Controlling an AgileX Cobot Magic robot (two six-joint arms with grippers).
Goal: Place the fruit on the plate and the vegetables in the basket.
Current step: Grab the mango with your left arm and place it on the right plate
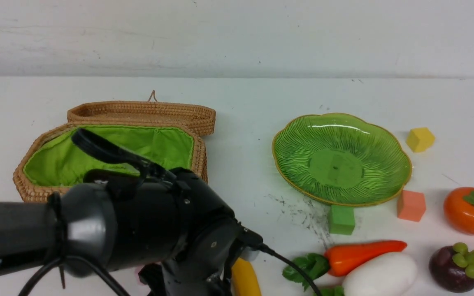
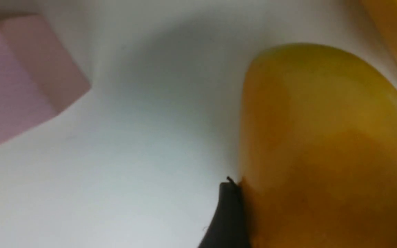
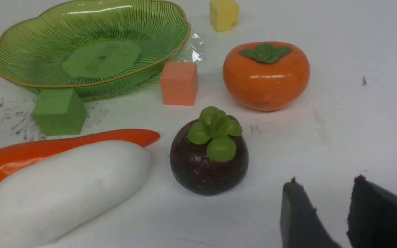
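In the left wrist view my left gripper (image 2: 326,186) holds an orange-yellow mango (image 2: 322,137). One black finger (image 2: 229,213) is against its side and the other is out of frame. The banana (image 1: 245,281) lies beside my left arm (image 1: 159,230). My right gripper (image 3: 324,186) is open and empty, near the mangosteen (image 3: 209,162) and persimmon (image 3: 265,75). The carrot (image 1: 360,255) and white radish (image 1: 381,273) lie side by side at the front. The green plate (image 1: 344,164) and the basket (image 1: 31,181) hold nothing.
The basket's lid (image 1: 142,113) lies open behind it. Foam cubes sit around the plate: yellow (image 1: 420,139), salmon (image 1: 411,205) and green (image 1: 341,220). A pink cube (image 2: 19,79) lies near the mango. My left arm hides the table's front left.
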